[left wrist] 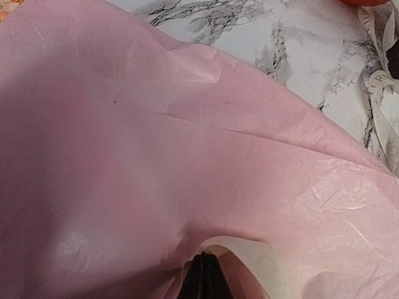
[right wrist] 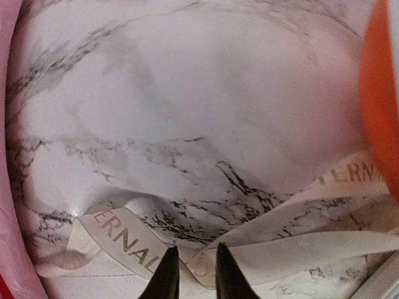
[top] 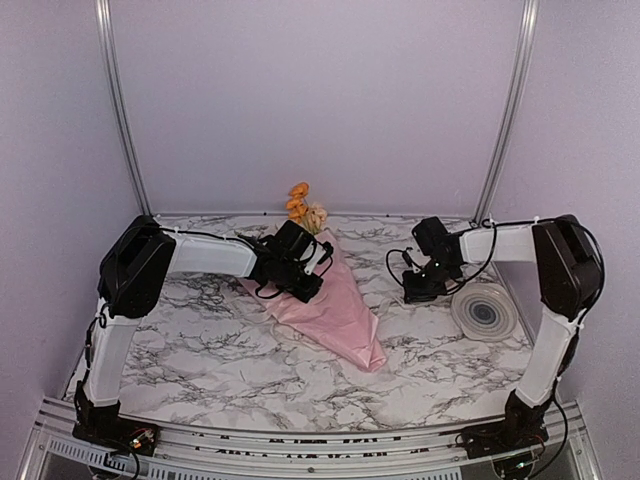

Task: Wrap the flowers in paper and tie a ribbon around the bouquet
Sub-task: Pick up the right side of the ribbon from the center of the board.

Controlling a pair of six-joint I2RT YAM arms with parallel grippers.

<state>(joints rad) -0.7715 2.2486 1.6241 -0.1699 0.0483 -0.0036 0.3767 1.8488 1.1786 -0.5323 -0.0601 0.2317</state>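
Note:
The bouquet (top: 340,305) lies across the middle of the table as a pink paper cone, with the flowers (top: 300,205) poking out at its far end. My left gripper (top: 305,280) presses down on the cone's upper part. In the left wrist view the paper (left wrist: 156,137) fills the frame, and the left gripper (left wrist: 204,265) is shut on a loop of the cream ribbon (left wrist: 265,261). Right of the cone, my right gripper (top: 415,292) is low over the table. Its tips (right wrist: 193,261) stand slightly apart, astride a fold of the lettered ribbon (right wrist: 118,240) lying on the marble.
A round ribbon spool (top: 483,310) lies flat by the right arm. More loose ribbon (left wrist: 383,93) lies on the marble beside the paper. A blurred orange shape (right wrist: 380,93) fills the right edge of the right wrist view. Walls and metal posts close in the back.

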